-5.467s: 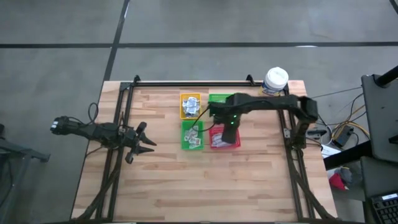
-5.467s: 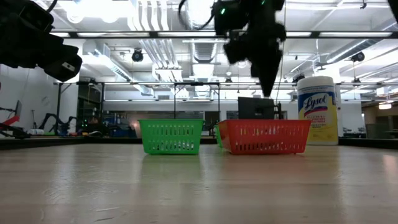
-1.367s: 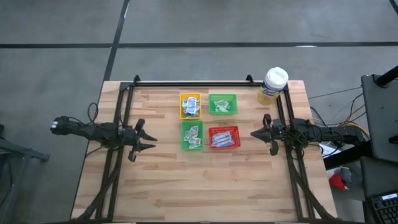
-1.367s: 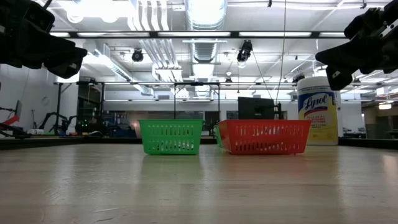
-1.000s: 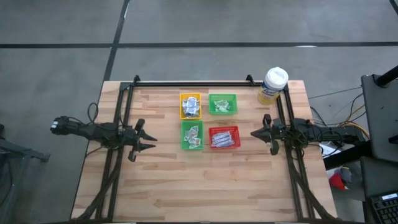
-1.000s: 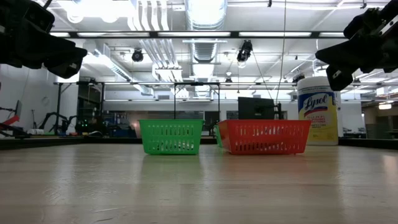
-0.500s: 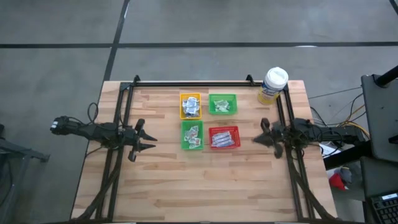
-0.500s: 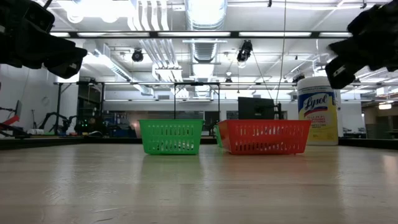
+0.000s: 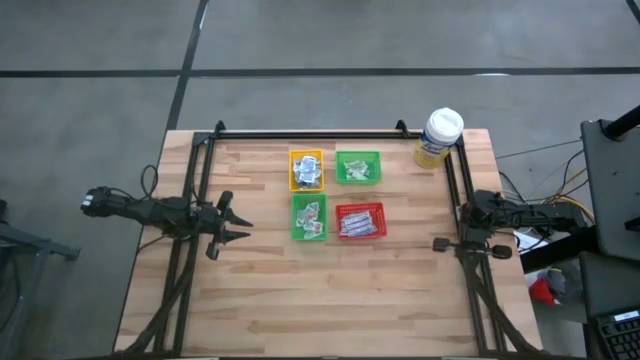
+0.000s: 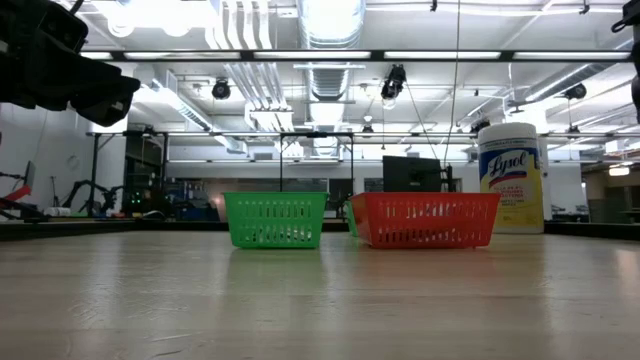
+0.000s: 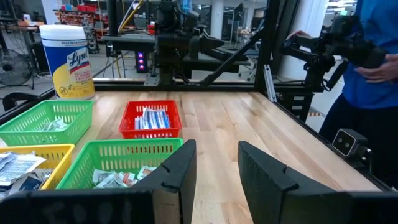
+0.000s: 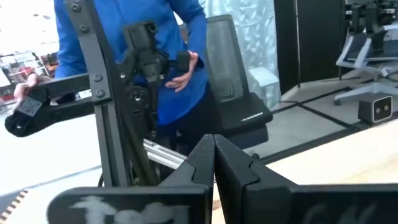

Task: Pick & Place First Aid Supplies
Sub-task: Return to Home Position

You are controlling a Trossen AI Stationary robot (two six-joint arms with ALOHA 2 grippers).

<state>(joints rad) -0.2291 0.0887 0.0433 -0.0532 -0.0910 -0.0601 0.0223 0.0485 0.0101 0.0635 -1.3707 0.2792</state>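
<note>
The first aid supplies lie as small packets in four trays at mid-table: a yellow tray (image 9: 307, 169), a far green tray (image 9: 358, 166), a near green tray (image 9: 309, 217) and a red tray (image 9: 360, 220). My left gripper (image 9: 240, 228) hovers open at the table's left side and points toward the trays, with nothing between its fingers (image 11: 214, 165). My right gripper (image 9: 468, 248) is shut at the table's right edge and points toward the near side, away from the trays (image 12: 213, 152). It holds nothing.
A yellow canister with a white lid (image 9: 441, 135) stands at the far right corner. Black frame rails (image 9: 196, 190) run along the left, right and far sides. A person in blue (image 12: 174, 56) stands beyond the near right corner and holds another pair of arms.
My right gripper has swung from pointing at the trays round toward the table's near edge. It has drawn back to the right edge and closed. It has left most of the low view.
</note>
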